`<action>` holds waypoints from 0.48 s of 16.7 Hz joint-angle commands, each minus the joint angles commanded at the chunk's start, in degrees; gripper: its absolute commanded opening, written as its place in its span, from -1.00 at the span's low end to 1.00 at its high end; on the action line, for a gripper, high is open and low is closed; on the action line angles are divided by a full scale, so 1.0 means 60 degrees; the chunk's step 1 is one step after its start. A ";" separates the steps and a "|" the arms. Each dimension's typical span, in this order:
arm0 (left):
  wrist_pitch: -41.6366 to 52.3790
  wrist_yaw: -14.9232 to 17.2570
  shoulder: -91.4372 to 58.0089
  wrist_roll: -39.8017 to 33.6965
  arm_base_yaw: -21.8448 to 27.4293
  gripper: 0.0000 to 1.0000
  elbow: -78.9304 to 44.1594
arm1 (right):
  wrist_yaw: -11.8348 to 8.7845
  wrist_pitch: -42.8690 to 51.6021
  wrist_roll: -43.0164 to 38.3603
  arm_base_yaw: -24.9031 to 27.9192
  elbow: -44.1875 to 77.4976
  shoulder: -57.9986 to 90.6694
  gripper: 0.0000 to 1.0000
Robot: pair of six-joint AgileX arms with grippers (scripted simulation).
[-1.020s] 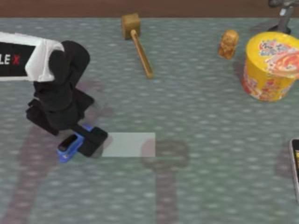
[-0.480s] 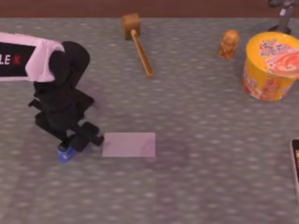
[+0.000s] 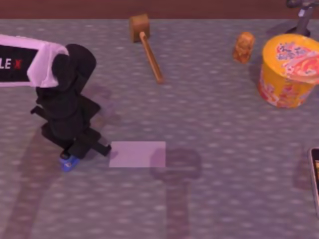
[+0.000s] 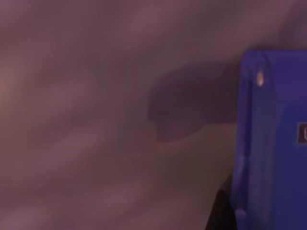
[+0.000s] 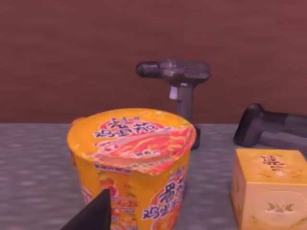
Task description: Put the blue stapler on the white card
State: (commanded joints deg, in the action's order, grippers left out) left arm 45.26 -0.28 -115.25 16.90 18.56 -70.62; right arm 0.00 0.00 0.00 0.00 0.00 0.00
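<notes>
The blue stapler (image 3: 68, 163) lies on the table just left of the white card (image 3: 137, 154), and only its near-left end shows from above. My left gripper (image 3: 80, 151) is down over the stapler and covers most of it. In the left wrist view the stapler's blue side (image 4: 273, 143) looms very close, with its shadow on the mat beside it. The card is bare, with nothing on it. My right arm is parked off the top view's right side; one dark finger (image 5: 96, 215) shows in the right wrist view, with nothing held.
A wooden mallet (image 3: 146, 45) lies at the back. A small orange figurine (image 3: 243, 47) and a yellow noodle cup (image 3: 289, 69) stand at the back right, and a dark phone-like slab (image 3: 315, 179) lies at the right edge. Past the cup are a drill (image 5: 177, 81) and a yellow box (image 5: 269, 191).
My left gripper has dropped lower onto the stapler and shifted slightly left, hiding more of it. The stapler has shifted slightly left; the card and the right arm have not moved.
</notes>
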 joint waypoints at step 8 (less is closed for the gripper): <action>0.0404 0.0027 0.0137 -0.0018 -0.0016 -1.00 -0.0330 | 0.0000 0.0000 0.0000 0.0000 0.0000 0.0000 1.00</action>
State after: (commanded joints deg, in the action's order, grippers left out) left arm 47.68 -0.12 -114.43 16.79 18.46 -72.60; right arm 0.00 0.00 0.00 0.00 0.00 0.00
